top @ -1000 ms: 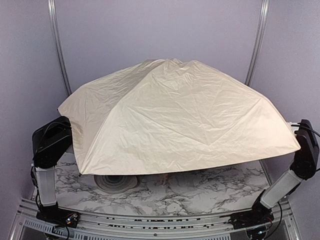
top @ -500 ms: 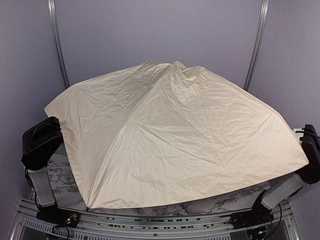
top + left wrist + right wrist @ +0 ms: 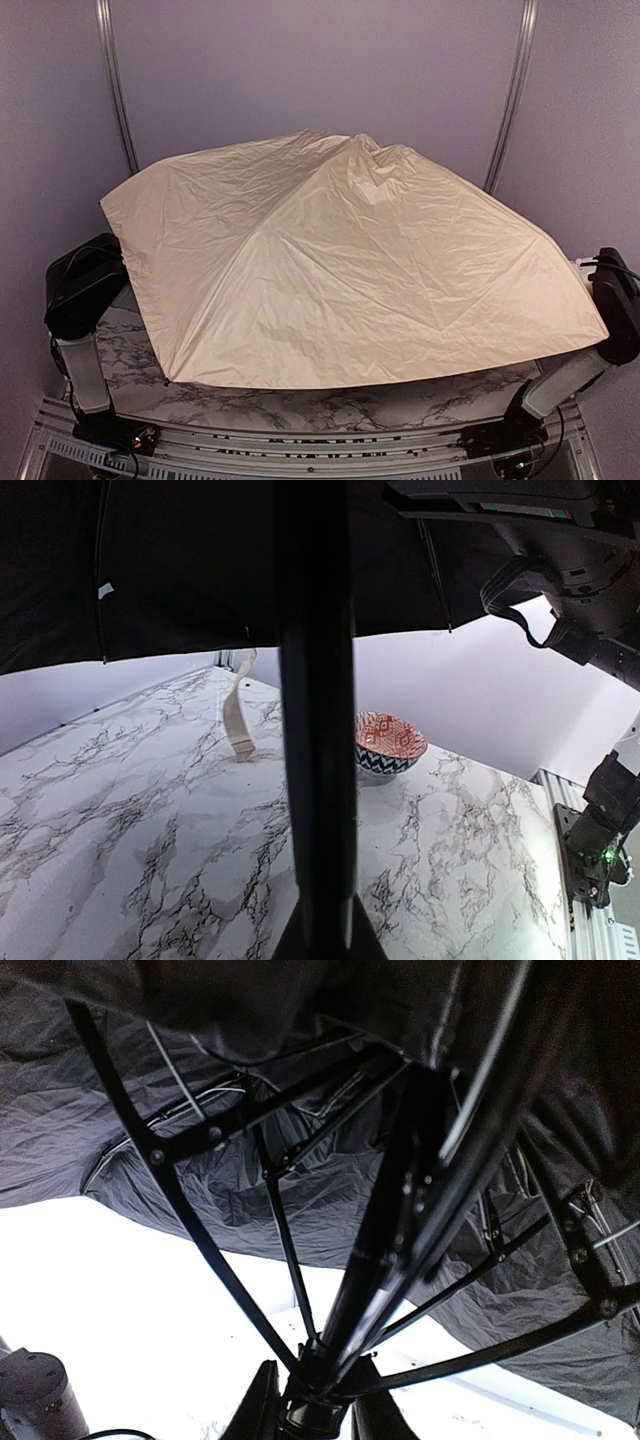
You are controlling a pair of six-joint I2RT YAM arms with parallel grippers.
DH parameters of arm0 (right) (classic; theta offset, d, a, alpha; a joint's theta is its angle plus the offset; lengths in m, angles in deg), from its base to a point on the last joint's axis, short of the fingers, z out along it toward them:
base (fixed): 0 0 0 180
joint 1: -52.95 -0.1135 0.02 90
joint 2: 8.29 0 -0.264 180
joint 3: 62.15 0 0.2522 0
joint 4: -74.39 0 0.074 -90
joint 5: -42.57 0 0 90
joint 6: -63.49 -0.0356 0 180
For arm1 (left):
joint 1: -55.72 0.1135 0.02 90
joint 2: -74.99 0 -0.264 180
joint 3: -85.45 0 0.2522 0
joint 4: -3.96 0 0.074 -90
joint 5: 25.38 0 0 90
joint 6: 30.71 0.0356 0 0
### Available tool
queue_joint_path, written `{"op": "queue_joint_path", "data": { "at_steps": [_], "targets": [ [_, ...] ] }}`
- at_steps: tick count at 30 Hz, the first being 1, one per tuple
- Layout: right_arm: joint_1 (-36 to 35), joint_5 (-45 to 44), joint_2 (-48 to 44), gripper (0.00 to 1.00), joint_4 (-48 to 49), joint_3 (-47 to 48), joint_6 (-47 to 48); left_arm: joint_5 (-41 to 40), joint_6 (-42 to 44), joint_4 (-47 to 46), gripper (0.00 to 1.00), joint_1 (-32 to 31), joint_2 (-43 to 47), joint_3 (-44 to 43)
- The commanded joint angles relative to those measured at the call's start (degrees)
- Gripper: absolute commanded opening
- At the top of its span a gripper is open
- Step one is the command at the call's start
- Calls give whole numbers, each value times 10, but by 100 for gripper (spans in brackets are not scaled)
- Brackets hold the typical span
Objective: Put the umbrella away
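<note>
When looking beneath the open umbrella: patterned bowl, apparently empty, on the marble worktop beyond the umbrella's black shaft; cream strap dangling beside that shaft. From above, canopy hiding nearly all. Pinched shut on the shaft, left end effector; closed snugly round the umbrella's rib hub, right end effector.

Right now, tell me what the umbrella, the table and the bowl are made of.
The umbrella: thin woven fabric, probably nylon or polyester; cream, faint sheen, fine creases.
The table: marble-look top, maybe laminate; grey veins.
The bowl: likely ceramic; painted red pattern.
</note>
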Motion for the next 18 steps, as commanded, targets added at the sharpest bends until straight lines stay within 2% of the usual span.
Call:
{"op": "queue_joint_path", "data": {
  "at_steps": [1, 7, 13, 18],
  "targets": [
    [-21, 34, 58, 10, -215, -63, 37, 6, 34, -231, 0, 1, 40, -83],
    [-29, 4, 56, 11, -223, -79, 40, 10, 11, -230, 0, 11, 34, -95],
    [-40, -24, 62, 13, -233, -78, 45, -18, 12, -187, 0, 11, 34, -120],
    [-40, -15, 61, 13, -229, -78, 37, -34, 17, -178, 0, 11, 34, -119]
  ]
}}
